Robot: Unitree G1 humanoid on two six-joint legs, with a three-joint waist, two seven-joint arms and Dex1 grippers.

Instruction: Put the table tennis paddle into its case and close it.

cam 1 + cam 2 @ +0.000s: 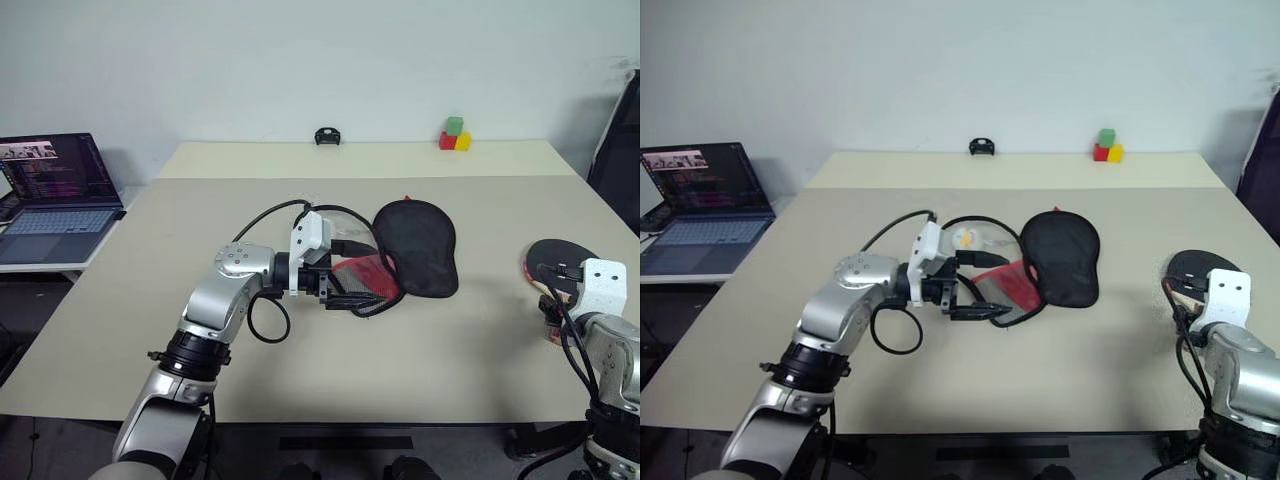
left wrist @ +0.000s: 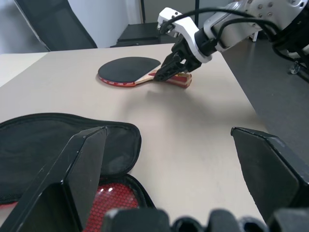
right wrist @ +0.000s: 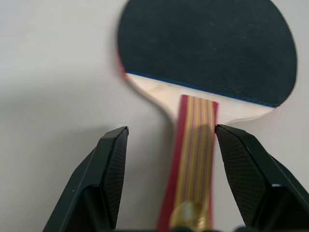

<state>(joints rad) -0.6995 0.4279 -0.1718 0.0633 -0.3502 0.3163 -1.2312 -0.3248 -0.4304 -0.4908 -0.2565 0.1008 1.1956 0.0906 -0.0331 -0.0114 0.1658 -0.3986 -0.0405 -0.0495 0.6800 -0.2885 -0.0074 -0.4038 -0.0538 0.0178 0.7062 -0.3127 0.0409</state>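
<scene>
Barely begun: the right tool (image 3: 166,145) has its fingers spread to either side of the table tennis paddle (image 3: 207,53)'s red-and-wood handle, one finger touching its edge, nothing pinched yet. That paddle lies flat near the table (image 1: 300,400)'s edge at about four o'clock from the case (image 1: 415,245). The left tool (image 2: 169,154) is spread wide at the case's unzipped end, whose mouth is at nine o'clock. Left to do, I judge: grasp, carry, insert, zip
</scene>
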